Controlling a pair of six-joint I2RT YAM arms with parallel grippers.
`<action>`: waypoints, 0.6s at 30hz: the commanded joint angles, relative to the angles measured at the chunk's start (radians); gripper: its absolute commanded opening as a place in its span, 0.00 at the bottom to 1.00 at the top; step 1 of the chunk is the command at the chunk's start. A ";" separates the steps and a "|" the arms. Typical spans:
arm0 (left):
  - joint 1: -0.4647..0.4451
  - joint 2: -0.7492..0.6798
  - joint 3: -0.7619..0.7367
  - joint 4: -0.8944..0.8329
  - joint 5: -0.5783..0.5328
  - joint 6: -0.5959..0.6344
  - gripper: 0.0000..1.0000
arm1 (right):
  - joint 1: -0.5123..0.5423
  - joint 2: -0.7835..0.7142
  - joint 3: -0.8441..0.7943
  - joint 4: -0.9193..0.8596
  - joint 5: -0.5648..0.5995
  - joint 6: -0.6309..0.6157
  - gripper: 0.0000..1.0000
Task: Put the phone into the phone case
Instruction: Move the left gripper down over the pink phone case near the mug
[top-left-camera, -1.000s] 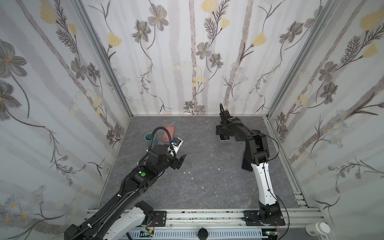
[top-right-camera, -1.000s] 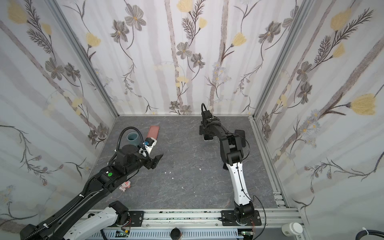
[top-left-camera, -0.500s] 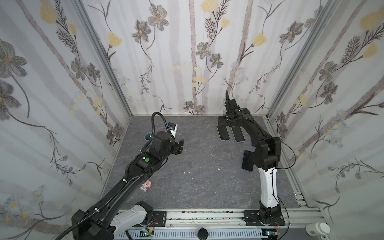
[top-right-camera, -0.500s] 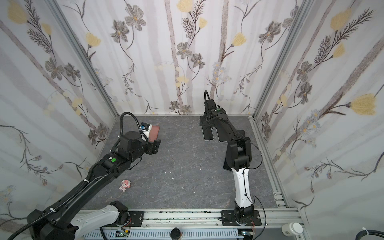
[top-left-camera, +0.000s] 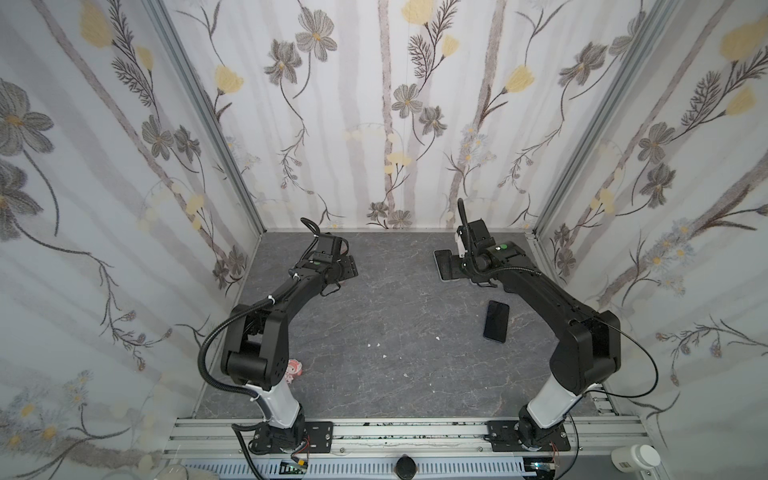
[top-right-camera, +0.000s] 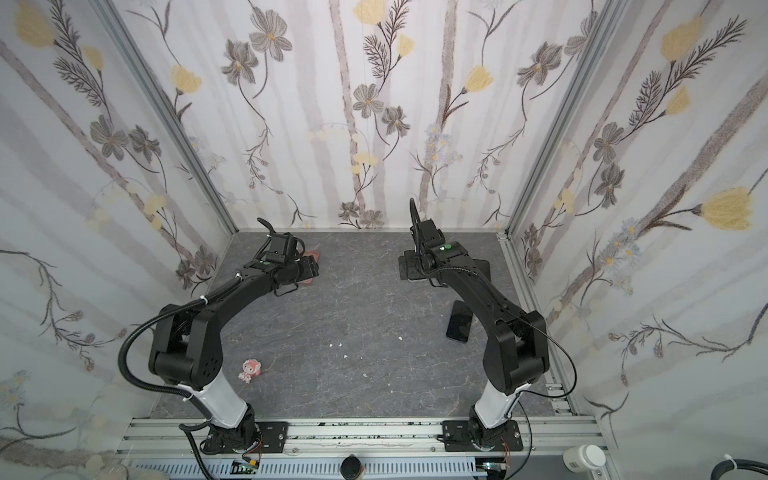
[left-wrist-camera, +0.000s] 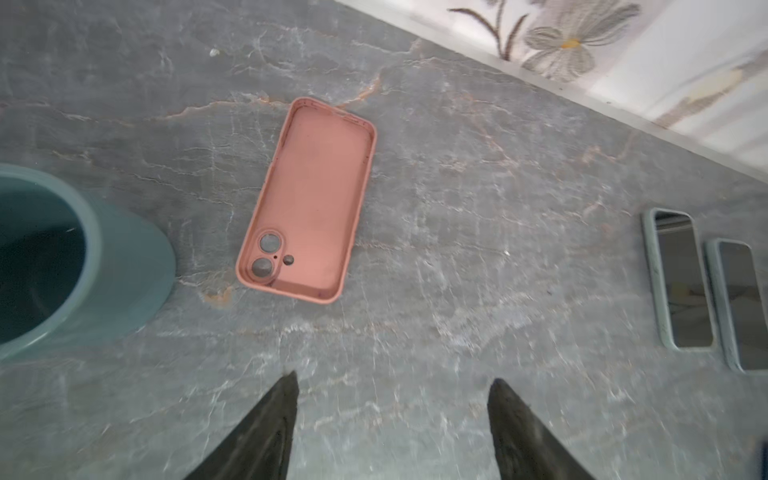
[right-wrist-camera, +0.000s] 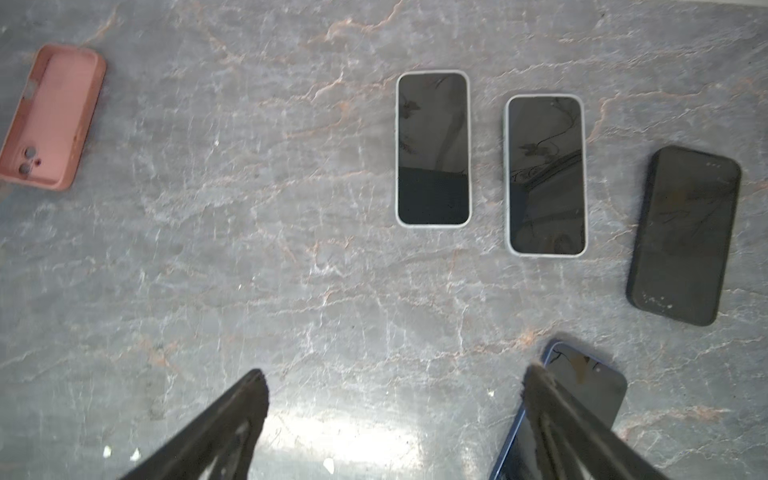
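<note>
Left wrist view: the left claw (left-wrist-camera: 395, 378) is shown with its fingers well apart and nothing held between them, poised over the grey tabletop (left-wrist-camera: 478, 232). Just ahead of its tips the pink phone case (left-wrist-camera: 309, 199) is laid flat, hollow side up and empty. A teal cup (left-wrist-camera: 124, 266) stands close beside the case on the outer side. Farther off, toward the other arm, two light-edged phones (left-wrist-camera: 681, 282) are seen side by side.

In the right wrist view the right claw (right-wrist-camera: 395, 370) is likewise spread wide and empty. A blue-edged phone (right-wrist-camera: 582, 390) lies closest to it, partly hidden behind one finger; whether it is touched cannot be told. Ahead of the claw lie the light-edged pair, with a black phone (right-wrist-camera: 683, 235) beside them. The case is well apart, far off to the side.

No phone is gripped yet, so the reaching step is judged to be in hand. Next, a phone must be chosen and taken by its long edges, which is likely to be awkward with so thin a body lying flat. It must then be carried across and lined up with the case's camera holes.
</note>
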 joint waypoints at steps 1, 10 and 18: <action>0.019 0.120 0.117 0.030 0.050 -0.058 0.71 | 0.036 -0.060 -0.092 0.085 -0.022 0.010 0.94; 0.029 0.455 0.494 -0.099 -0.019 0.000 0.69 | 0.047 -0.137 -0.181 0.094 -0.025 0.019 0.92; 0.037 0.592 0.633 -0.159 -0.004 0.038 0.69 | 0.052 -0.157 -0.160 0.083 -0.028 0.016 0.91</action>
